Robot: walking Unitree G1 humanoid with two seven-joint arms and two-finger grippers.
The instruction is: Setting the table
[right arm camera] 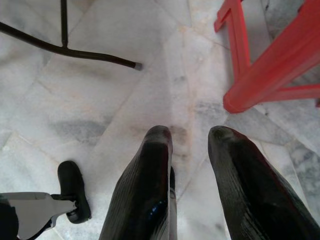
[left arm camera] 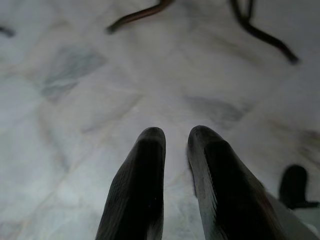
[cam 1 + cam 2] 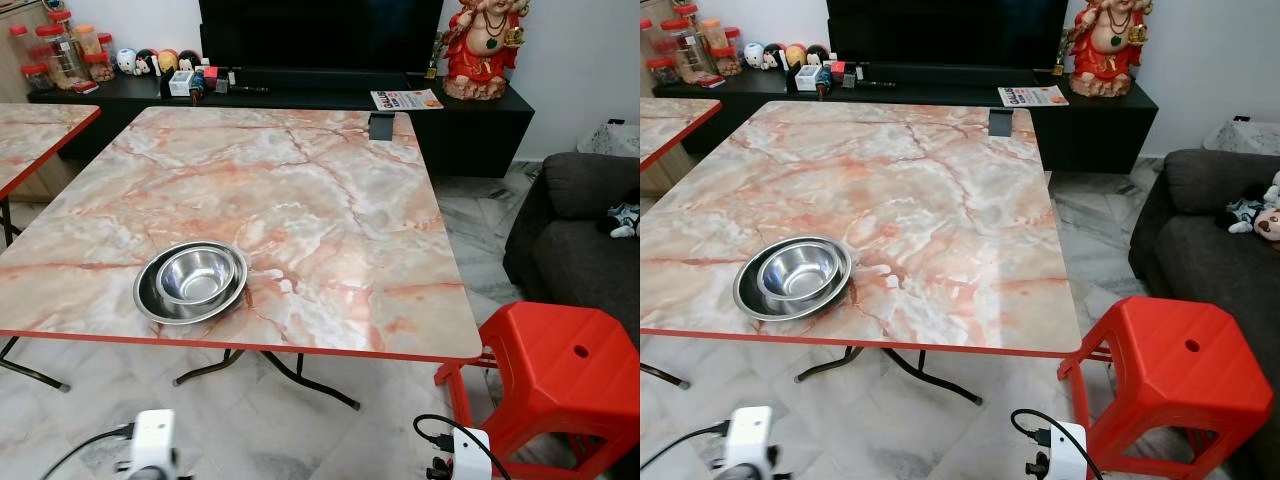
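A small steel bowl (image 3: 200,272) sits inside a wider steel dish (image 3: 147,296) near the front left edge of the marble-patterned table (image 3: 320,180). Both arms hang low in front of the table, below its top; their white wrist units (image 3: 152,440) (image 3: 470,452) sit at the lower edge of the head views. My left gripper (image 2: 176,135) points at the floor tiles, its black fingers a narrow gap apart and holding nothing. My right gripper (image 1: 190,134) also points at the floor, open and holding nothing, close to a leg of the red stool (image 1: 260,75).
The red plastic stool (image 3: 560,370) stands at the table's front right corner, with a dark grey sofa (image 3: 590,240) beyond it. Black folding legs (image 3: 300,378) run under the table. A second table (image 3: 40,130) is at the left. A black TV console (image 3: 300,92) lines the far wall.
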